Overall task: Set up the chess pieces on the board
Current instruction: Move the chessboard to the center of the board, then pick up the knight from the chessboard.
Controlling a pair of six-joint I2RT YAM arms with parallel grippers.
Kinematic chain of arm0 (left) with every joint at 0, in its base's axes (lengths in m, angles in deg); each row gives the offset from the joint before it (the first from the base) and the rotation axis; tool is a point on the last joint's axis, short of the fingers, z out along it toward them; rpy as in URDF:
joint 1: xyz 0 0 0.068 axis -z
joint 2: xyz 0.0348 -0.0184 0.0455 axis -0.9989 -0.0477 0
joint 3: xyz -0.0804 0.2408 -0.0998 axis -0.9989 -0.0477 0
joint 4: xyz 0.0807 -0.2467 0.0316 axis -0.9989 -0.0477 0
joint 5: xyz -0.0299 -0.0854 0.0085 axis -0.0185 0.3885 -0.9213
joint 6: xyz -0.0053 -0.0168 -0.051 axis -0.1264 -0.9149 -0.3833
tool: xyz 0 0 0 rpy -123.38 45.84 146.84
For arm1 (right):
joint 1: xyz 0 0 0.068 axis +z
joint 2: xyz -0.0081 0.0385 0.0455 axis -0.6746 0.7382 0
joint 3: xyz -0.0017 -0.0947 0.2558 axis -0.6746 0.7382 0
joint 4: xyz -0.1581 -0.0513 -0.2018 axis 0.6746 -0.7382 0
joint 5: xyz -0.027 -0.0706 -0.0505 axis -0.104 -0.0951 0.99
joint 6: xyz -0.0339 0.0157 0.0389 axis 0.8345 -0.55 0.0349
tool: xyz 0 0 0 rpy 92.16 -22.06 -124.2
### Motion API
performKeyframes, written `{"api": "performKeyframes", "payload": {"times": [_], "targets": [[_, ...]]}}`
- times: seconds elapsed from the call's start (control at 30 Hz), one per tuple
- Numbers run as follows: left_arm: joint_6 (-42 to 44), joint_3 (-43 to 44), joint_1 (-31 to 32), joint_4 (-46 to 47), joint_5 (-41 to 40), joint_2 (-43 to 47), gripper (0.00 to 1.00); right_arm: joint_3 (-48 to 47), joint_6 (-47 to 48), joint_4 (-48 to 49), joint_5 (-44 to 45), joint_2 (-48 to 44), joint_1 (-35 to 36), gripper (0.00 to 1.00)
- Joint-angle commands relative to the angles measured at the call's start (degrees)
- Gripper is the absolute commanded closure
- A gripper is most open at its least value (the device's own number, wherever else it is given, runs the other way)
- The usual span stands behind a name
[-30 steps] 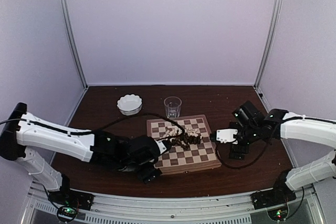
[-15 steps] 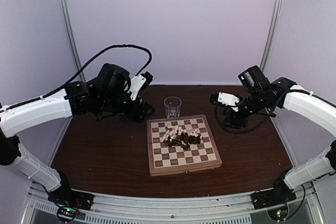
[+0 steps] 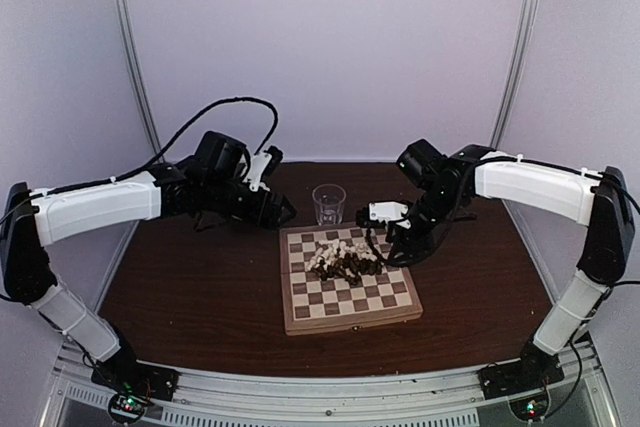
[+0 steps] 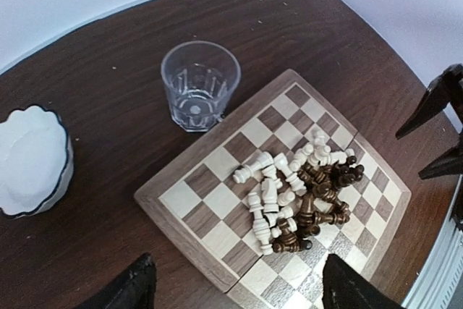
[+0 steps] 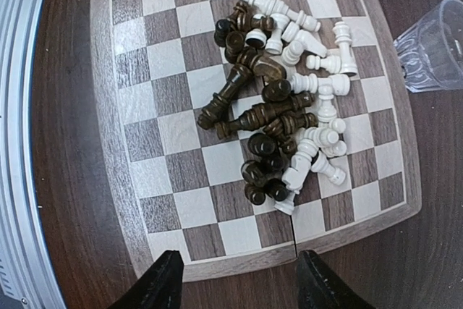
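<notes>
The board (image 3: 350,323) lies mid-table with the chess pieces (image 3: 347,260), dark and cream, heaped on their sides near its centre. My left gripper (image 3: 278,209) hovers off the board's back left corner, open and empty. My right gripper (image 3: 402,247) hangs over the board's back right edge, its jaws apart with nothing between them. The left wrist view shows the board (image 4: 181,240) and the pile (image 4: 296,193) beyond my open left gripper (image 4: 242,298). Seen from the right wrist, the pile (image 5: 278,99) lies ahead of my right gripper (image 5: 239,284), whose fingertips straddle the rim of the board (image 5: 101,106).
A clear glass (image 3: 328,204) stands just behind the board, also seen as the glass (image 4: 199,85) and the glass (image 5: 434,45). A white scalloped bowl (image 4: 29,161) sits to the back left, hidden under my left arm from above. The metal frame rail (image 5: 18,106) runs along the near edge.
The left arm rose from beside the board's front left to the back left. The right arm swung from the board's right side, up and back, then in over the back right edge, jaws narrower.
</notes>
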Motion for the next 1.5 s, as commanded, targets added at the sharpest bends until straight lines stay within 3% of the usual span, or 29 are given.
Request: {"api": "performKeyframes", "payload": {"times": [0.0,0.37,1.07,1.47], "targets": [[1.9,0.1,-0.4,0.1,-6.8,7.4,0.2,-3.0,2.1,0.5,2.6,4.2,2.1,0.44],[2.7,0.0,-0.7,-0.1,-8.4,10.3,0.19,-5.6,3.1,0.6,4.8,10.8,2.9,0.51],[2.3,0.0,-0.7,-0.5,-5.7,9.8,0.19,-6.2,2.8,2.4,6.1,14.7,3.7,0.65],[2.2,0.4,-0.7,-1.0,-4.7,8.9,0.19,-6.9,2.4,2.2,5.7,16.2,4.1,0.88]]}}
